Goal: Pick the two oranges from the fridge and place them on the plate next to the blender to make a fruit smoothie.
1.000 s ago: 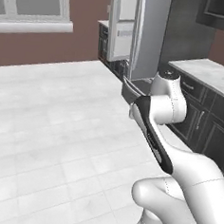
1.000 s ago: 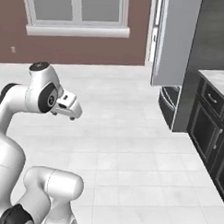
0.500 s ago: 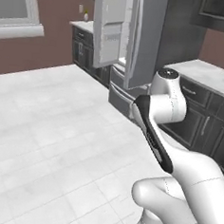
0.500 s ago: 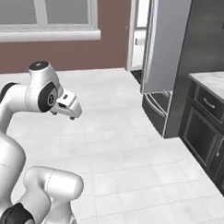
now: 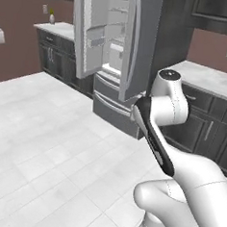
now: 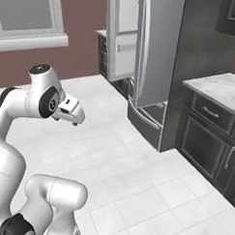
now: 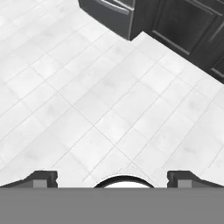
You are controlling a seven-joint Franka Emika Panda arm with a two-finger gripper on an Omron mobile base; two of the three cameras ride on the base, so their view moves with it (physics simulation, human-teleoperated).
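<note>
The fridge [image 5: 142, 50] stands ahead, tall and silver-grey, with its left door [image 5: 89, 31] swung open on a white interior [image 5: 116, 36] with shelves. From the right base view the fridge [image 6: 158, 53] is seen side-on, its open door [image 6: 124, 40] sticking out to the left. The two oranges are too small to make out inside. The plate and the blender are out of view. My gripper [image 7: 112, 178] is open, its fingertips [image 7: 43, 177] far apart with nothing between them, pointing down at bare white floor tiles. The hand [image 6: 70, 113] is folded close to the arm, well short of the fridge.
Dark cabinets under a pale marble counter [image 5: 212, 80] run right of the fridge, also in the right base view [image 6: 219, 92]. Another dark counter [image 5: 56, 31] lies left of the open door. A window [image 6: 27, 18] sits in the brown wall. White tiled floor [image 7: 87, 87] spreads ahead.
The whole picture has shifted as the base drove and turned: the fridge is nearer and more central, and its open interior has come into sight. The arm holds the same folded pose.
</note>
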